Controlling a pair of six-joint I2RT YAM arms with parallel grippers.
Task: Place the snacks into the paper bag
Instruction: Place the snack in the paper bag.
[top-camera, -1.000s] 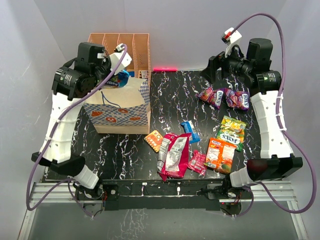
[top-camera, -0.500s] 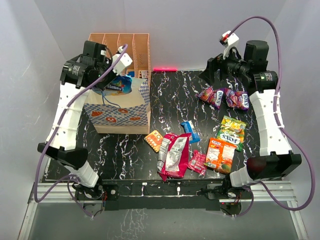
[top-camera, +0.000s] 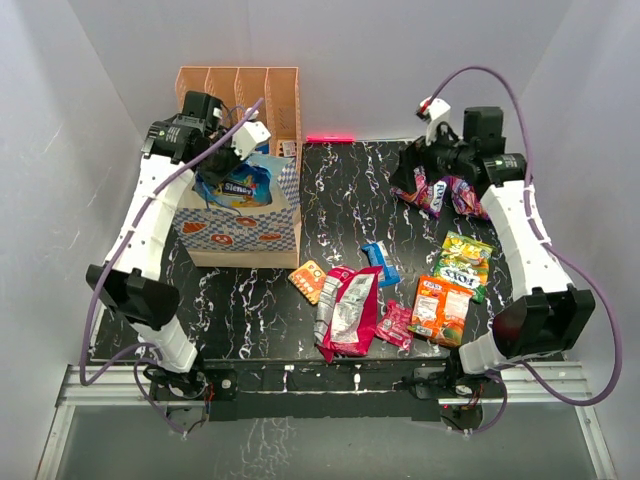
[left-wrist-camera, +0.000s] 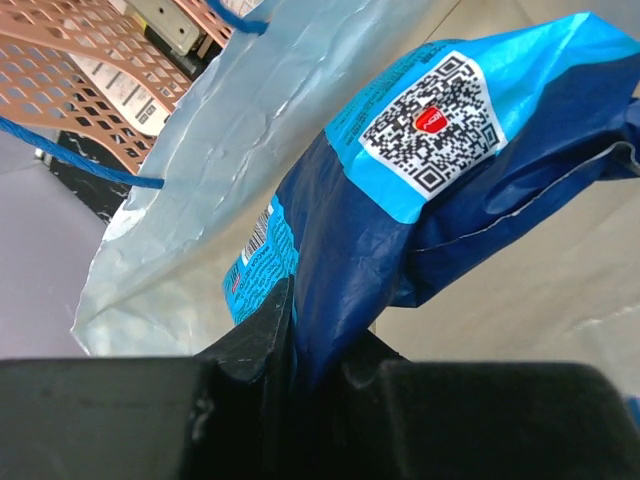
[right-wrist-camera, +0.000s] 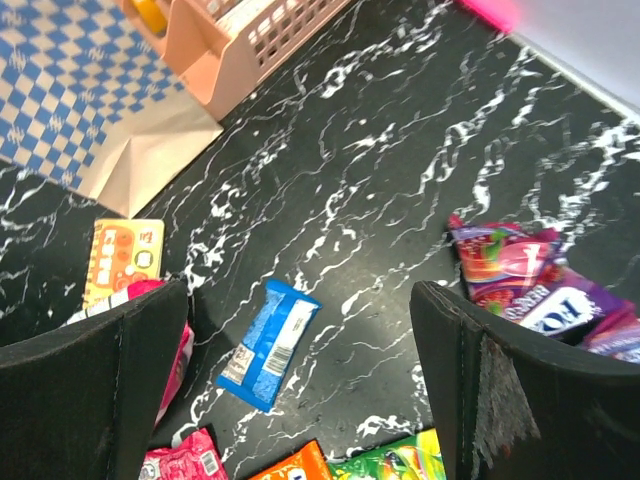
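My left gripper (top-camera: 228, 168) is shut on a blue snack packet (top-camera: 238, 187), holding it in the mouth of the paper bag (top-camera: 240, 228); in the left wrist view the packet (left-wrist-camera: 420, 200) hangs from my pinched fingers with the bag's inner wall (left-wrist-camera: 230, 150) behind. My right gripper (top-camera: 412, 180) is open and empty above the purple packets (top-camera: 450, 195); its wrist view shows a small blue packet (right-wrist-camera: 268, 343) and the purple packets (right-wrist-camera: 530, 280). A magenta-silver packet (top-camera: 350, 310), orange packets (top-camera: 438, 308), a green-yellow packet (top-camera: 464, 260) and a pink packet (top-camera: 395, 325) lie on the table.
A peach perforated file rack (top-camera: 250, 95) stands behind the bag. A small orange-yellow packet (top-camera: 309, 280) lies in front of the bag. The black marbled table (top-camera: 340, 200) ends at white walls on both sides.
My left gripper has carried the blue packet right and down into the bag's mouth. My right gripper has moved left and down toward the purple packets.
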